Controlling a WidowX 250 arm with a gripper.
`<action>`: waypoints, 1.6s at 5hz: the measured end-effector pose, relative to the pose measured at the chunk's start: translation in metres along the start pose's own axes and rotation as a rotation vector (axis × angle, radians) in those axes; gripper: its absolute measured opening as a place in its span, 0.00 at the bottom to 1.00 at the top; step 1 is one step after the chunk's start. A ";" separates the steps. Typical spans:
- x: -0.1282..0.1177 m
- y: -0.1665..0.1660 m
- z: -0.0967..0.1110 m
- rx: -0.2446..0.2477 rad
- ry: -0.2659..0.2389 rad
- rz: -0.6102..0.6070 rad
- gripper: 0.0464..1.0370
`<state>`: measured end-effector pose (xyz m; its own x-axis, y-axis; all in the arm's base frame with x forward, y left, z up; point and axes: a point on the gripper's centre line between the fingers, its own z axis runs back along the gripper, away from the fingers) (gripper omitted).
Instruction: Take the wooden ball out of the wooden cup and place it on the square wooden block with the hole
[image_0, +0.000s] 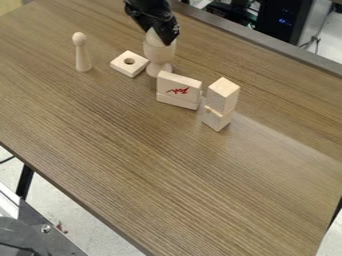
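The black robot hand (159, 36) hangs at the upper middle of the counter (153, 170), right at the domed top of a pale wooden goblet-shaped piece (159, 52). Whether it is clenched on that top or released around it, I cannot tell. The goblet-shaped piece stands upright on its foot.

The likeliest trouble is a topple: the piece looks top-heavy, with a wide bowl over a narrow stem, so a sideways nudge from the hand could tip it. If its dome is a separate part, it might come loose. A fall could strike the pale square wooden tile with a round hole (121, 66), lying flat just beside it, or the upright, pale rectangular wooden block with a red mark (178, 85) near its foot. Close to that block, a pale wooden block (223, 95) sits on a lower wooden block (217, 119), a stack that a knock could probably upset. The slim wooden peg with a ball head (82, 55) stands farther off and seems safer.

All the pieces look like bare, smooth wood, rounded on the turned ones and crisp-edged on the blocks; smooth curves may give a poor grip. The counter is brown with streaky grain.
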<state>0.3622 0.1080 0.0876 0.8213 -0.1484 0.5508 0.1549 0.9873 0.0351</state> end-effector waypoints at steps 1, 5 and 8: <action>0.003 -0.005 0.010 -0.013 -0.015 0.002 0.65; -0.007 0.029 0.087 0.098 -0.149 0.075 0.65; -0.044 0.036 0.054 0.101 0.047 0.097 0.65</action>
<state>0.3019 0.1531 0.1098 0.8549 -0.0524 0.5162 0.0196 0.9974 0.0689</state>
